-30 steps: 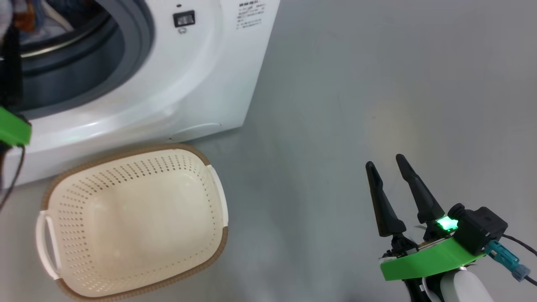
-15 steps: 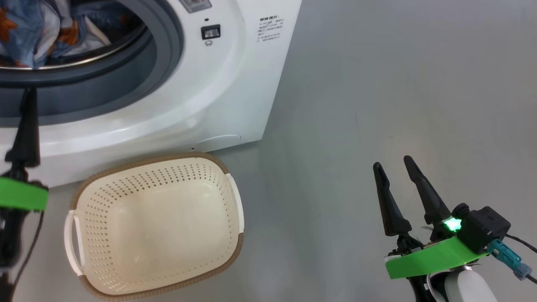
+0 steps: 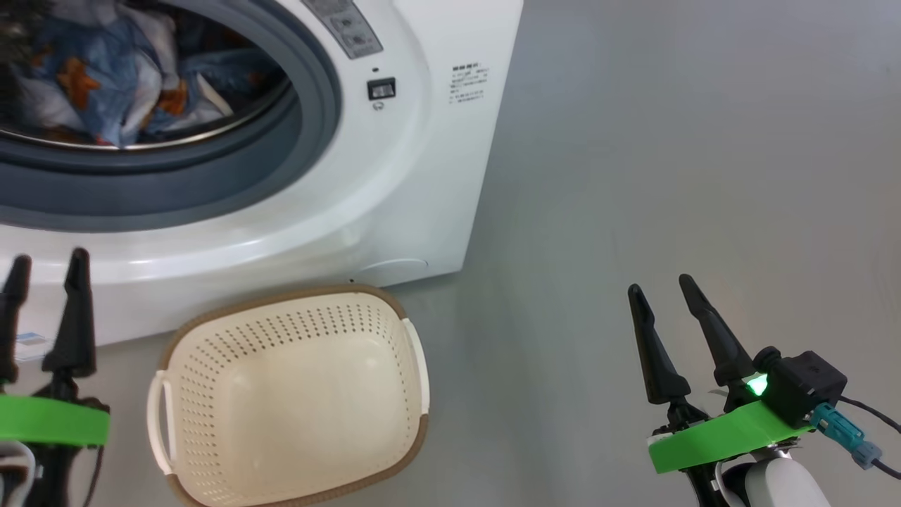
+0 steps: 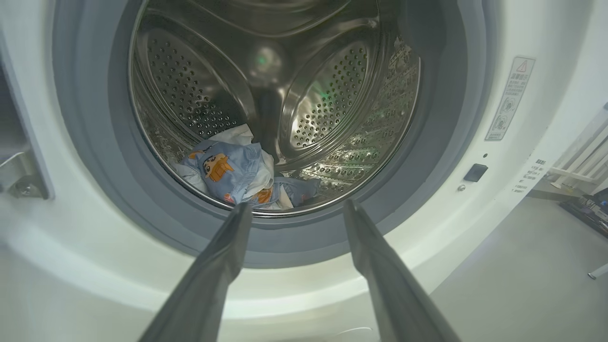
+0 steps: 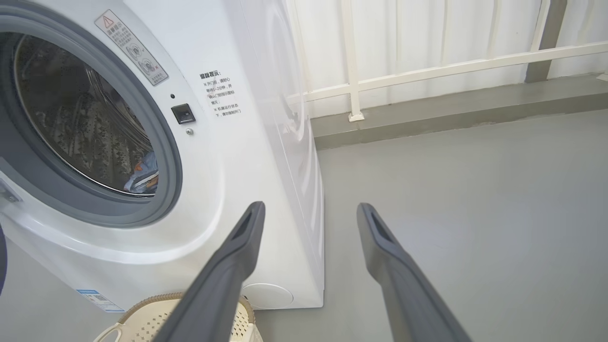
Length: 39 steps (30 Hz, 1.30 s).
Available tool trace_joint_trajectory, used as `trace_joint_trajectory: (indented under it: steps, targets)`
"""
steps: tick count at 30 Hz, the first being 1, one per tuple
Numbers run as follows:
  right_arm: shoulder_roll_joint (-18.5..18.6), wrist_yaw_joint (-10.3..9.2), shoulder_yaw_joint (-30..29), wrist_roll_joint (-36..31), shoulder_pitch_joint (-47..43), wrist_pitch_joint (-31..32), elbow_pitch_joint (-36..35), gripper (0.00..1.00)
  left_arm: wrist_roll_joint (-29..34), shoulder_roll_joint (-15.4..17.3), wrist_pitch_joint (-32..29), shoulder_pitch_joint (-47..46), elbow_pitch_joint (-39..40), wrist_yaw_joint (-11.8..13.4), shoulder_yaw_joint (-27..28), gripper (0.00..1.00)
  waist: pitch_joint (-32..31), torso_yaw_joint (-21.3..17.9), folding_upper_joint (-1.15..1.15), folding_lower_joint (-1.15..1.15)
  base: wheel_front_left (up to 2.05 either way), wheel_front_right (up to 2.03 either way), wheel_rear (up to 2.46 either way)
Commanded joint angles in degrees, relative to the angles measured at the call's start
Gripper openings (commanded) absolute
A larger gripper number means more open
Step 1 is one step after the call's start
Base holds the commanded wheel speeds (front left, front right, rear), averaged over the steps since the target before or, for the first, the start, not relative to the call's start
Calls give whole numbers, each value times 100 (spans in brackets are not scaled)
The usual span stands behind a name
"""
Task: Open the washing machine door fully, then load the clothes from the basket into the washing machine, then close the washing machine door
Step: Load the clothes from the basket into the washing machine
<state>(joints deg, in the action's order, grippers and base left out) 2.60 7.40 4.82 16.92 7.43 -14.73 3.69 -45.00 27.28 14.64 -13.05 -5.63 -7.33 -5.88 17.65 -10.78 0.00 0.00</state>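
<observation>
Laundry scene from the robot's head camera. Big white front-loading washing machine occupies the picture from 9 to 12 o'clock, its round mouth ringed by a grey rubber gasket. Inside the perforated steel drum, the clothes, soft light blue garments with orange cartoon prints mixed with white cloth, lie heaped on the drum's bottom, just behind the lower rim.

On the grey floor just in front of the machine, at 7 o'clock, stands the small rectangular cream plastic basket with perforated sides, a brown woven-look rim and white side handles. Its bare bottom shows.

Left gripper, two long dark fingers on a green mount, sits at 8 o'clock beside the basket's left handle. Its jaws stand apart with nothing between them. In the left wrist view those fingers frame the drum mouth and the clothes.

Right gripper hovers at 4 o'clock over bare floor, well apart from basket and machine, its jaws likewise spread and holding nothing. In the right wrist view a white railing runs at 1 o'clock behind the machine.
</observation>
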Motion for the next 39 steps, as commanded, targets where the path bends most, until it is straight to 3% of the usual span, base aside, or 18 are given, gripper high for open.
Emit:
trace_joint_trajectory:
  steps: [1,17,39]
  targets:
    - [28,9,136,-59,53,-27,-78,100,80,147,35,39,136,-14,272,100,-226,136,0,0,0,0,0]
    - [28,9,61,-110,33,-27,193,100,356,-421,36,675,151,-15,474,100,-834,505,0,0,0,0,0]
    - [28,9,7,-293,-54,-27,229,100,790,-831,36,1288,298,-15,854,100,-1192,722,0,0,0,0,0]
